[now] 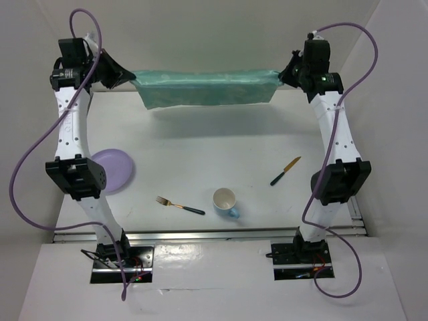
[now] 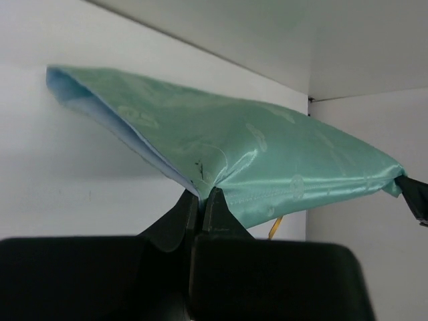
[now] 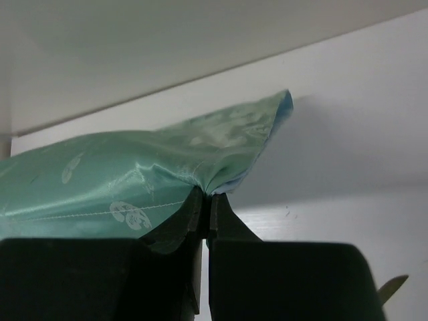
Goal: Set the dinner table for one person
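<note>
Left gripper (image 2: pixel 200 198) and right gripper (image 3: pixel 204 198) each clamped a corner of teal cloth (image 1: pixel 207 88), taut over the dinner table (image 1: pixel 200 144); spreading step, lowering evenly together looked next.

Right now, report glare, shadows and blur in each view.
Top external: evenly lit and sharp, the shiny teal-green cloth throwing a faint shadow on the plain white table. Left wrist: bright sheen on the cloth, jaws near the lens black and soft. Right wrist: similar sheen, jaws equally dark.
</note>
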### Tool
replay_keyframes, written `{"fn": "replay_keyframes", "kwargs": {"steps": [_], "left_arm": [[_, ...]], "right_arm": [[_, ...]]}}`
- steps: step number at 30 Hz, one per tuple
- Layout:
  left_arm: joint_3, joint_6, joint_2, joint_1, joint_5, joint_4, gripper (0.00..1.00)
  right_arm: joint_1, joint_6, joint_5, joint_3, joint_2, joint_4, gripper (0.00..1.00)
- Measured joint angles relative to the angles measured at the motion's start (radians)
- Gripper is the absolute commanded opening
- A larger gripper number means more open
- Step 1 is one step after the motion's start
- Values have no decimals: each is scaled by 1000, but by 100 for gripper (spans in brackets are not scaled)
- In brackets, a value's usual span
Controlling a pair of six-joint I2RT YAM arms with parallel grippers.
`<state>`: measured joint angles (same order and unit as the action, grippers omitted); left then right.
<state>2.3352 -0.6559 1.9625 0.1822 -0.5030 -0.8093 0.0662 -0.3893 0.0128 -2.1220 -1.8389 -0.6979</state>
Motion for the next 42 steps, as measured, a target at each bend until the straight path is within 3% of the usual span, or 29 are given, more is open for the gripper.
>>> {"fn": "replay_keyframes", "kwargs": {"steps": [7, 8, 9, 10, 12, 13, 16, 17, 19, 20, 21, 22, 23, 24, 27, 30, 34, 42], "left_arm": [[-531, 48, -186, 14, 13, 50, 0], [-618, 57, -209, 16, 21, 57, 4], [-683, 62, -225, 17, 30, 59, 15], [-752, 78, -242, 18, 45, 53, 50], [-831, 110, -253, 18, 93, 22, 84], [-855, 118, -253, 21, 119, 5, 100], [-878, 130, -255, 30, 179, -31, 100], [-872, 131, -257, 30, 198, -39, 100], [-839, 132, -257, 20, 226, -53, 79], [-821, 132, -257, 8, 238, -52, 61], [-801, 131, -257, -10, 247, -50, 17], [-776, 135, -250, -36, 256, -49, 1], [-750, 143, -240, -62, 260, -47, 0], [-720, 149, -221, -90, 267, -42, 0], [-615, 151, -111, -166, 301, -27, 0], [-552, 130, 43, -220, 352, 10, 0], [-567, 113, 182, -236, 391, 11, 0], [-682, 89, 188, -226, 429, 35, 0]], "right_arm": [[-1, -35, 48, 550, 206, 123, 0], [-2, -42, 57, 632, 233, 127, 0], [-3, -49, 67, 701, 251, 132, 13], [-3, -57, 80, 770, 271, 151, 34], [-3, -68, 96, 906, 309, 158, 72], [-2, -74, 96, 955, 322, 156, 81], [-2, -62, 86, 1020, 333, 122, 90], [-2, -60, 79, 1018, 333, 118, 90], [-2, -60, 74, 985, 329, 101, 82], [-1, -57, 76, 956, 322, 102, 64], [4, -51, 79, 925, 307, 103, 51], [8, -54, 82, 880, 284, 102, 40], [15, -56, 85, 835, 253, 112, 30], [26, -58, 88, 785, 208, 111, 11], [70, -66, 98, 615, 25, 113, 0], [106, -71, 105, 488, -165, 106, 0], [130, -90, 117, 455, -333, 95, 0], [126, -160, 147, 613, -272, 194, 0]]}}
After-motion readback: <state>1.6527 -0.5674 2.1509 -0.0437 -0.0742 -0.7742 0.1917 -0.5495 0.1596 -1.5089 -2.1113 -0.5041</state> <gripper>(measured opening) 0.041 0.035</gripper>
